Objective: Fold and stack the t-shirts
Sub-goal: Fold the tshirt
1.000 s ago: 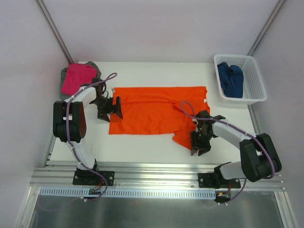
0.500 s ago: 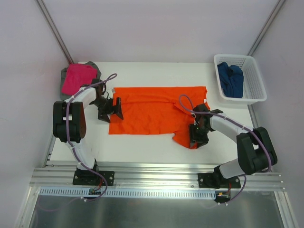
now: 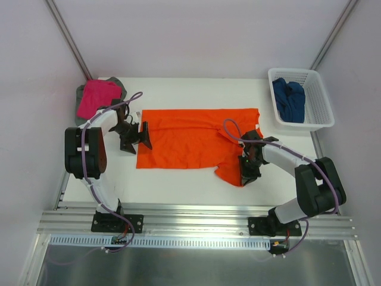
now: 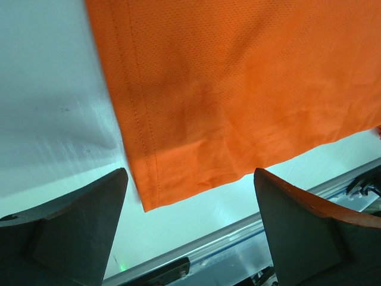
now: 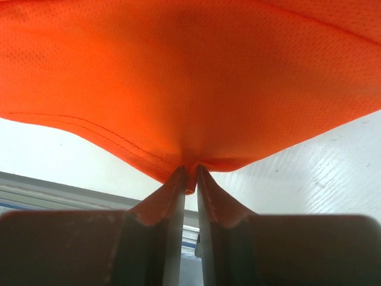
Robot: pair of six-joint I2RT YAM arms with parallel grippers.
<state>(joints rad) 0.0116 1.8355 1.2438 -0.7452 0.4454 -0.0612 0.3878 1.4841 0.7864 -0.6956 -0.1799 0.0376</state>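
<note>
Desk (image 3: 196, 89) of plain white is carrying the whole scene. A bright orange cloth t-shirt (image 3: 190, 140) is lying spread flat across the middle of it, with one loose part sagging toward the near right edge. A white plastic lattice basket (image 3: 321, 101) is sitting at the far right corner, holding a crumpled dark blue t-shirt (image 3: 289, 100). At the far left corner a folded magenta pink t-shirt (image 3: 98, 96) is resting on top of a grey t-shirt (image 3: 80, 98), which is peeking out around its left and far sides. The left claw (image 4: 190, 176) is hovering released, its fingers gaping wide over the orange shirt's near left corner and touching no cloth. The right claw (image 5: 189, 176) is clenching on the hem of the orange shirt's near right part, pinching a small fold of fabric between its nearly meeting fingers and lifting it slightly off the desk.
</note>
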